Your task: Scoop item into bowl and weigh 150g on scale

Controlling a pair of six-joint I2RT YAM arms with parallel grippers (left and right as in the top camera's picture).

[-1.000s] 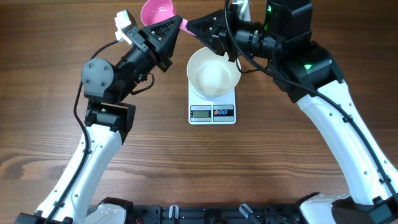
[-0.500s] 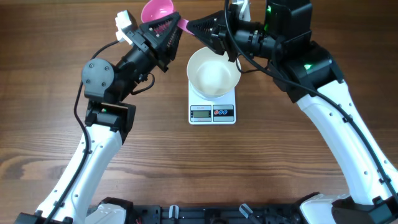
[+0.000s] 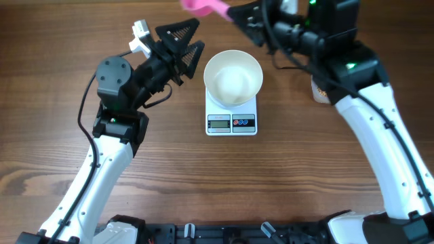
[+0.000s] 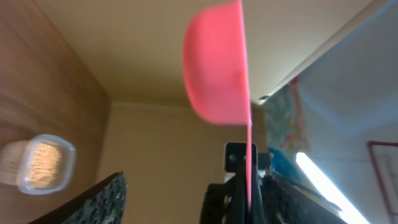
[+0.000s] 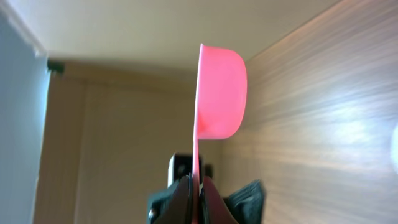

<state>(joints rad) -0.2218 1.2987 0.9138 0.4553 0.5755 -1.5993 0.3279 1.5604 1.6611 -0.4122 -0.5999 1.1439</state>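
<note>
On scale [image 3: 232, 122], table centre: white bowl [image 3: 232, 76]. Left gripper [image 3: 186, 42] just left of bowl, jaws spread wide, holding nothing. Right gripper [image 3: 234, 12] at far table edge, clamped on pink scoop [image 3: 201, 6] by handle. Beans [image 4: 41, 163] in clear tub [image 4: 11, 163] on table, near right arm.
</note>
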